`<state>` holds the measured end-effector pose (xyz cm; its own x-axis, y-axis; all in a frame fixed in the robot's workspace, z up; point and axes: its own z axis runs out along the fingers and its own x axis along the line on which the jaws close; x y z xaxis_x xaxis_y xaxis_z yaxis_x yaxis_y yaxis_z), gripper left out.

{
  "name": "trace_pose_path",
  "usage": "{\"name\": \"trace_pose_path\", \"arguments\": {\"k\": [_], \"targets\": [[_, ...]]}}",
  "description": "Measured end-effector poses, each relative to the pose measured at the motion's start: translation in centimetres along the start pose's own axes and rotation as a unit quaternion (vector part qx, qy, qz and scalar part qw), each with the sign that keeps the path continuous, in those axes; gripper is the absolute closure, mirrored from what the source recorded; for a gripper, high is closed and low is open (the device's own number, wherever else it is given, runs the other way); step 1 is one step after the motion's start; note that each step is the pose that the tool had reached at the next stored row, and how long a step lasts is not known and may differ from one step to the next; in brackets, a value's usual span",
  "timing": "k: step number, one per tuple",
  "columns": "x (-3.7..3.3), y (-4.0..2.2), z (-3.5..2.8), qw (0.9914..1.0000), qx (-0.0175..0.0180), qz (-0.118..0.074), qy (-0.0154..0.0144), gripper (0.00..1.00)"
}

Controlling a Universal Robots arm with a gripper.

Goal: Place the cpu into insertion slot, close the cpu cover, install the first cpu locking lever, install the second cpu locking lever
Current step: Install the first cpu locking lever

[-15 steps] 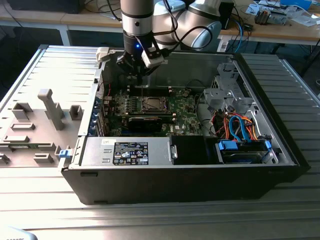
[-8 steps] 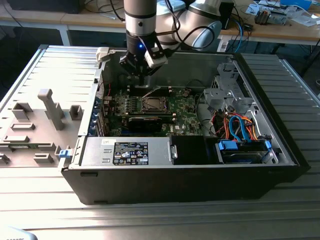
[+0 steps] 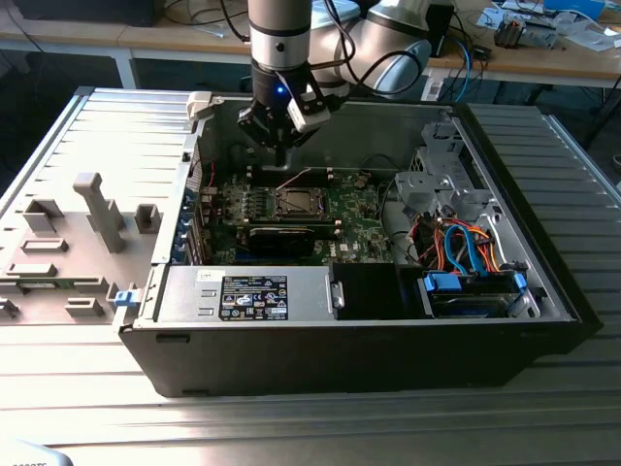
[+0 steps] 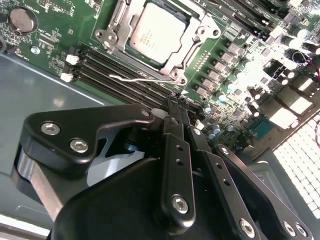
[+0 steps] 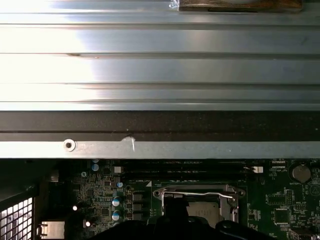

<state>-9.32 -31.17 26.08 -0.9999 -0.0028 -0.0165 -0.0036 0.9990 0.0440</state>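
Cpu (image 4: 159,31) sits in slot (image 4: 186,20), cover (image 4: 197,37) down around it. Chip small, light, stiff, easy to break; hold by edges. Gripper (image 4: 175,102) pressed together, empty, just above thin springy lever (image 4: 131,76).

The gripper (image 3: 280,155) hangs with closed fingers in the open air above the green board (image 3: 354,225), near the case's back wall (image 3: 359,131). Below it, the cpu (image 4: 156,33) lies flat under its cover (image 4: 191,34). A thin lever (image 4: 137,76) rises beside the memory slots (image 4: 115,67); drive bay cables (image 3: 464,243) crowd the exterior view's right.
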Motion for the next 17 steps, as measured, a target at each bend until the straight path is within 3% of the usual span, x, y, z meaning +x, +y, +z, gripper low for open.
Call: {"name": "trace_pose_path", "arguments": {"k": [17], "targets": [[-1.97,-0.01,0.04,1.00000,0.0000,0.000,0.0000,0.89]]}}
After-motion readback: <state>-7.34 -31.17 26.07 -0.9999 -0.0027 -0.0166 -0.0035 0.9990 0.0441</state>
